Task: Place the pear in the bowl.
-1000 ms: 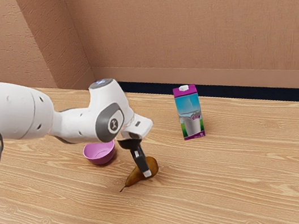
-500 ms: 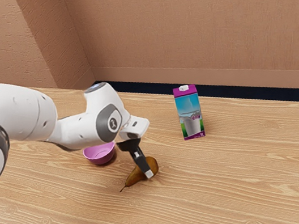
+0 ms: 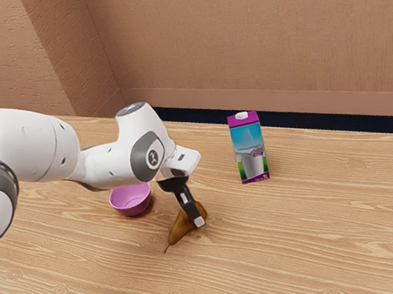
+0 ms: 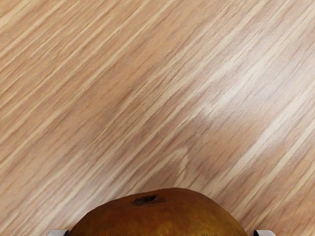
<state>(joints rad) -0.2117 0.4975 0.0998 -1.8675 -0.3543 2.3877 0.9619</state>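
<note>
My gripper (image 3: 196,219) is low over the table, shut on the brown pear (image 3: 179,228). In the exterior view one finger lies across the pear's thick end, hiding part of it; the far finger is hidden. The thin stem points toward that view's lower left. The wrist view has the pear (image 4: 162,216) at its lower edge between the two fingertips of the gripper (image 4: 161,233). A pink bowl (image 3: 132,209) stands upright on the table, behind the pear and toward the exterior view's left. I cannot tell whether the pear touches the table.
A milk carton (image 3: 249,149) with a purple top stands upright behind the pear, toward the exterior view's right. The wooden table (image 3: 325,238) runs back to a dark strip along the wall.
My hand has shifted slightly toward the exterior view's right and up. The pear has turned and shifted with it, its stem end swinging toward that view's right. Bowl and carton have not moved.
</note>
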